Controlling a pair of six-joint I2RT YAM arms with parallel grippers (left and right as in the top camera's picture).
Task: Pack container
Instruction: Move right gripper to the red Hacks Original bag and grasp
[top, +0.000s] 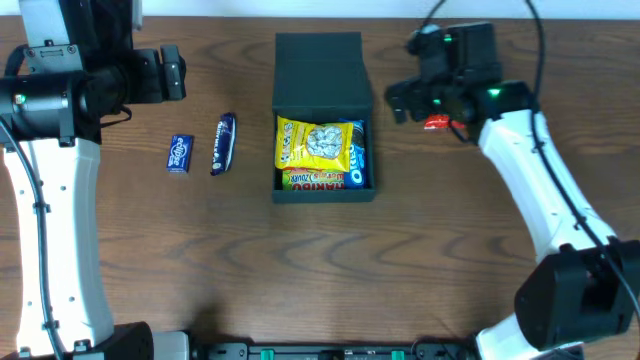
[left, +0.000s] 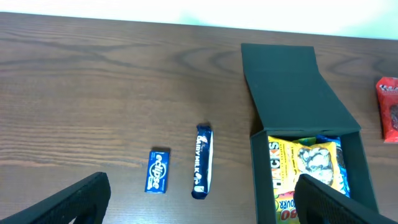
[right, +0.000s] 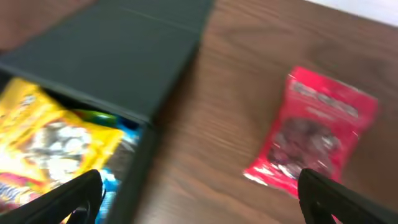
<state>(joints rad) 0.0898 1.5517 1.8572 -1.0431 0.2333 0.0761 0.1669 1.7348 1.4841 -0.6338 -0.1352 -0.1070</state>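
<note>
The container (top: 320, 70) sits mid-table, its lid laid back flat toward the far edge and a yellow snack bag (top: 315, 143) on top of the packets inside. The right gripper (top: 398, 103) hovers just right of the box by the hinge line, fingers spread wide and empty, with a red packet (right: 314, 134) on the table close by. The left gripper (top: 176, 72), also wide open and holding nothing, is well to the container's left, beyond a blue bar (top: 223, 143) and a small blue pack (top: 180, 153).
</note>
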